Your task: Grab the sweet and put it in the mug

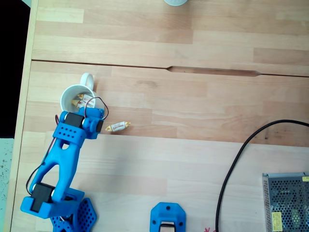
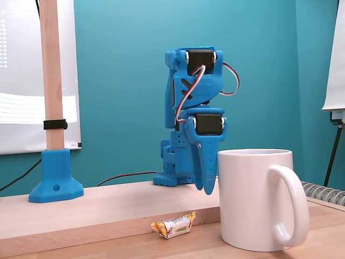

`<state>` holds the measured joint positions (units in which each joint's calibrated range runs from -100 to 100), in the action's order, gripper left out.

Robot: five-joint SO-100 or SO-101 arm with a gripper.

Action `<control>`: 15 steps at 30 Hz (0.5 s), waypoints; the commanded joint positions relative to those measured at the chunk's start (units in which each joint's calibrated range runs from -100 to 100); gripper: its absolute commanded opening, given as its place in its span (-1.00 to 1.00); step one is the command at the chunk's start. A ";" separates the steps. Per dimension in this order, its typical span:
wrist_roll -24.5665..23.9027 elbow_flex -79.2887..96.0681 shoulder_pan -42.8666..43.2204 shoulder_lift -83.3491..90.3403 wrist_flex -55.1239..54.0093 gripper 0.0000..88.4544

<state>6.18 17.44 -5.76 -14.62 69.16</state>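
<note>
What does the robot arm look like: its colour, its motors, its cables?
The arm is bright blue plastic with blocky links. Black servo motors sit in its joints, and thin red and black wires loop between them. The pincer has long, tapering blue fingers. In the top-down fixed view, one link shows a grid of small holes.

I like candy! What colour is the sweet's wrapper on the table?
White with yellow-orange twisted ends; the sweet shows best in the low fixed view.
</note>
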 commanded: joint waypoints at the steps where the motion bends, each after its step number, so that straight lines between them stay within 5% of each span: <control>1: 0.00 -0.84 2.42 1.97 -0.05 -0.61; 15: 0.05 -1.20 -6.00 1.03 -0.29 -0.61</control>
<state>6.18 17.44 -10.27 -14.62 69.08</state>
